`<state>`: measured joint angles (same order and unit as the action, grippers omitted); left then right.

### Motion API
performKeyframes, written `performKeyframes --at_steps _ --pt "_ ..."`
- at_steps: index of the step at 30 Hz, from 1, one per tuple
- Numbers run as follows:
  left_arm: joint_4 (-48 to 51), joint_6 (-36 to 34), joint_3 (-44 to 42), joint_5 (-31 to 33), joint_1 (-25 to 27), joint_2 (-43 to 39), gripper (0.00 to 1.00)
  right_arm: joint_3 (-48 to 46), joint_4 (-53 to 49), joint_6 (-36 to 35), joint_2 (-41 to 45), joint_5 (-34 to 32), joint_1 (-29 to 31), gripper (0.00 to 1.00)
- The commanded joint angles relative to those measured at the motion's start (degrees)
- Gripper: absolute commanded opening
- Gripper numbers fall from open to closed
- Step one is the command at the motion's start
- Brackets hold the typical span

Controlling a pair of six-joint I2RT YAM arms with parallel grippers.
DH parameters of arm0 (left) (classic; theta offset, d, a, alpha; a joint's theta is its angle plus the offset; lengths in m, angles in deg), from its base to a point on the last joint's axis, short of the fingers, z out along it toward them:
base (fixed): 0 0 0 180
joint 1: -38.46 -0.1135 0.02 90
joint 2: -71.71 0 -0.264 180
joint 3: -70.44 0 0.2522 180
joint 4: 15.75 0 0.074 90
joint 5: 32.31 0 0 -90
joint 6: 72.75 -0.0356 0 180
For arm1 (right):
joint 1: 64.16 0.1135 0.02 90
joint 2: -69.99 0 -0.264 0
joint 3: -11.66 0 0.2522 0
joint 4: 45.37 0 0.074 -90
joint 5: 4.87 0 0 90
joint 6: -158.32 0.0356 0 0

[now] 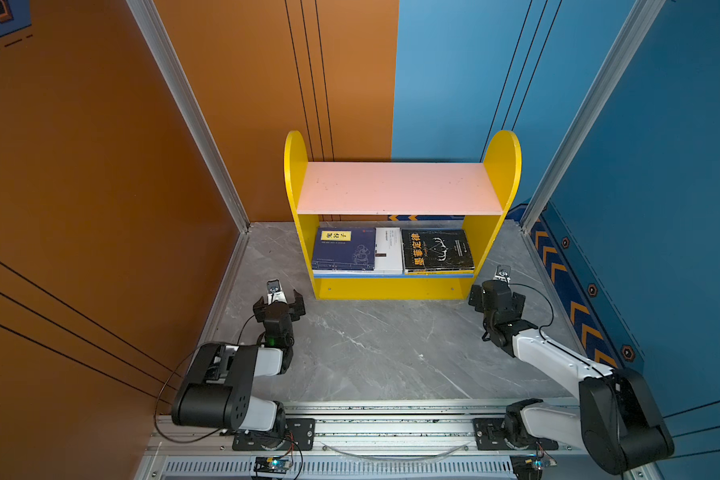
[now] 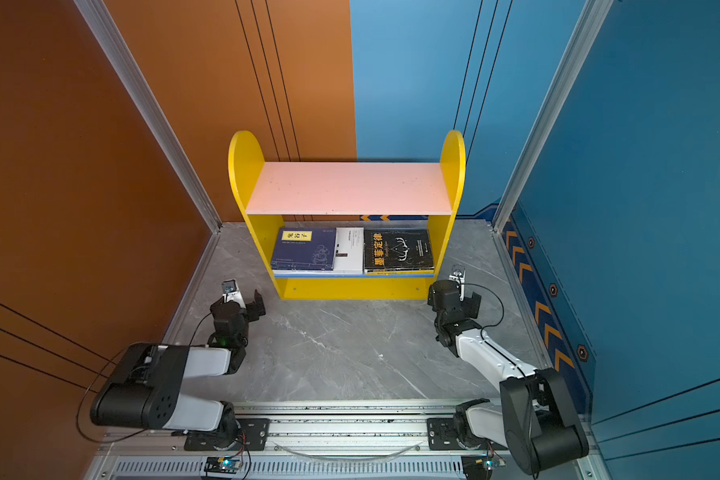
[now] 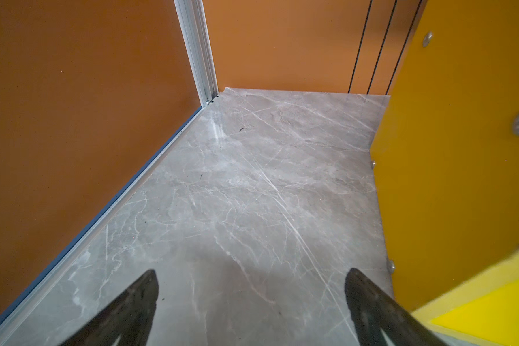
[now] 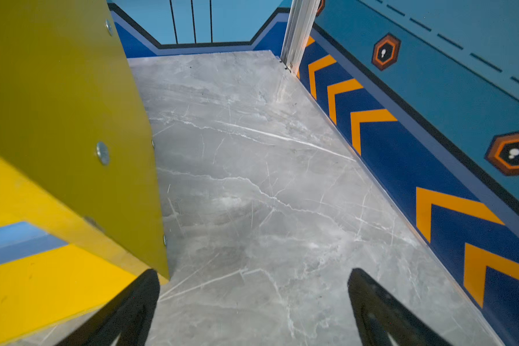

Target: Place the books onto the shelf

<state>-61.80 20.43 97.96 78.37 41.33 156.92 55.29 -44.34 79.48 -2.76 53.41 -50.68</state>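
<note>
We see our left gripper [image 1: 279, 297] and right gripper [image 1: 495, 296] low over the table [image 1: 371, 353], arms bent, one by each front corner of the shelf [image 1: 296, 174]. Both gape wide, holding nothing. The books [image 1: 391, 249] lie flat on its lower board [image 1: 391, 275].

The desk [image 1: 371, 353] is a smooth grey marble-look slab with a faint sheen. The shelf [image 1: 391, 289] is smooth painted board, slightly glossy on its yellow sides, with bright metal screw heads [image 4: 102, 153]; its pink upper board [image 1: 395, 187] looks matt. The books [image 1: 437, 249] have softly shiny paper covers. The corner post [image 3: 198, 51] is ribbed aluminium.
</note>
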Motion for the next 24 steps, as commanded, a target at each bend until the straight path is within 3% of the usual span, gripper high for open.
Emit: performKeyframes --at_steps 1,4,7,11,17,18,24 --pt "-16.87 -1.71 -2.11 -4.09 -0.59 7.35 0.98 -2.43 13.49 -5.14 -3.48 -0.35 -0.88 1.0" --pt "-11.02 -0.3 -2.35 -4.41 -1.13 3.76 0.98 -4.8 18.55 -6.34 -5.75 2.89 -2.32 1.0" --pt "-9.77 0.01 -0.13 -6.3 -2.29 5.3 0.98 -5.82 20.7 -6.79 -5.34 7.71 -5.05 1.0" --pt "0.48 -0.81 4.47 -9.4 -2.26 4.14 0.98 -7.86 26.47 -6.67 -6.05 12.54 -8.89 1.0" --pt "5.22 -1.5 6.88 -11.06 -2.17 4.13 0.98 -9.97 40.97 -6.79 -16.31 15.38 -10.2 1.0" --pt "5.21 -1.5 6.9 -10.97 -2.17 4.14 0.98 -8.99 35.73 -6.72 -14.7 15.2 -10.02 1.0" --pt "5.31 -1.59 7.13 -10.74 -2.08 4.29 0.98 -9.03 37.19 -5.97 -15.22 17.77 -11.36 1.0"
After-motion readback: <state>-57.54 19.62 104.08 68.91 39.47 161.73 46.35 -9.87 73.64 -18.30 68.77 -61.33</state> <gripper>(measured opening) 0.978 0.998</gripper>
